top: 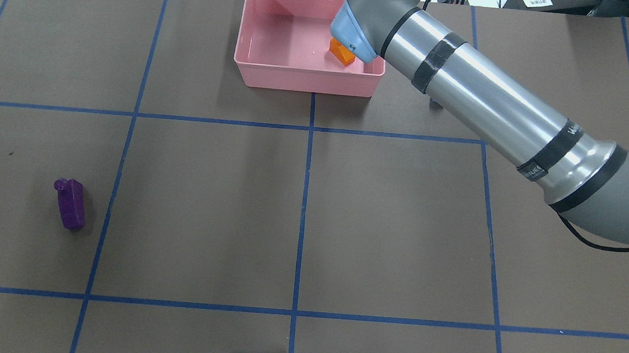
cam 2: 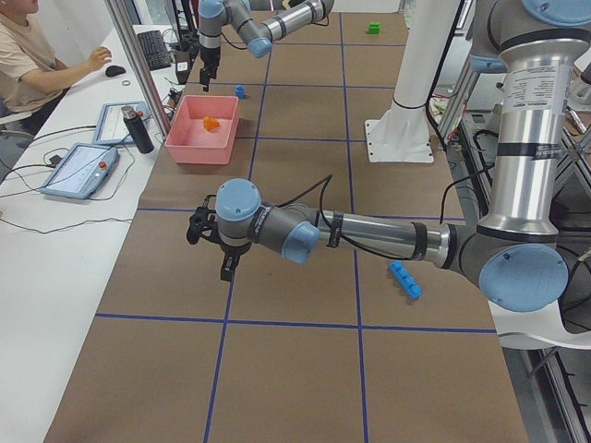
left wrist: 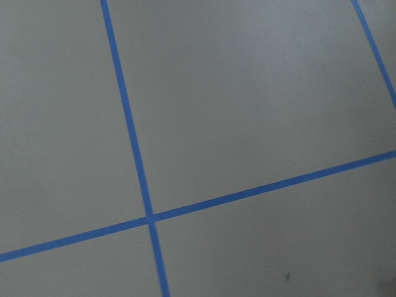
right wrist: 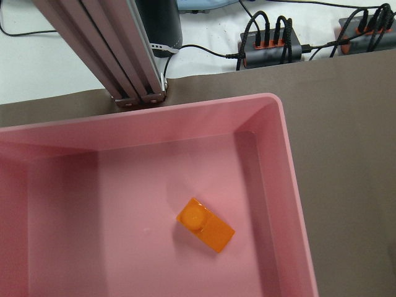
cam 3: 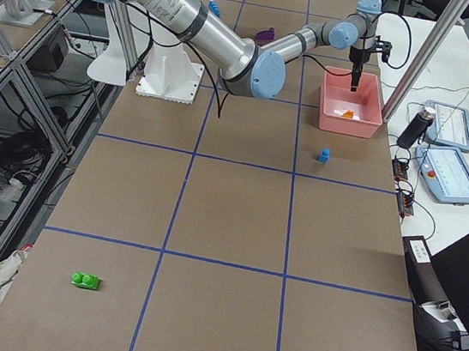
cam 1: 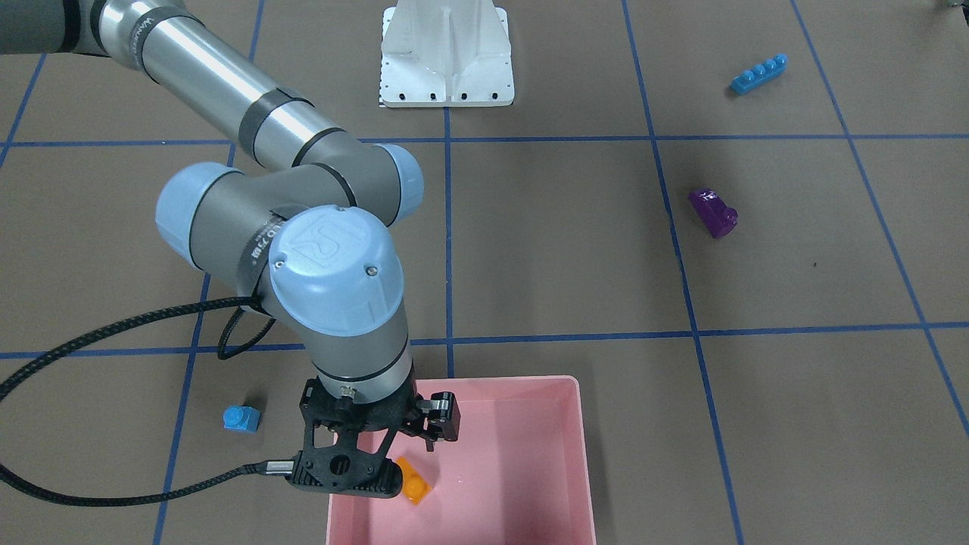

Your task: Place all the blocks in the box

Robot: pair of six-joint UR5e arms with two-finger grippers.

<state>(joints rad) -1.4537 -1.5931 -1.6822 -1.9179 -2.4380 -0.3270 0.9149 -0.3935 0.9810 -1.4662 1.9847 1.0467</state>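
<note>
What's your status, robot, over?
Right end effector open above pink box. Left end effector: unclear. Orange block in; four more out. Nothing obstructing.

Brown table with blue grid lines. Front-facing view: box at bottom centre. Small blue block left of it, not touching. Purple block right of centre, long blue block upper right, white base top centre. Right-side view: green block lower left, well apart from the rest.
</note>
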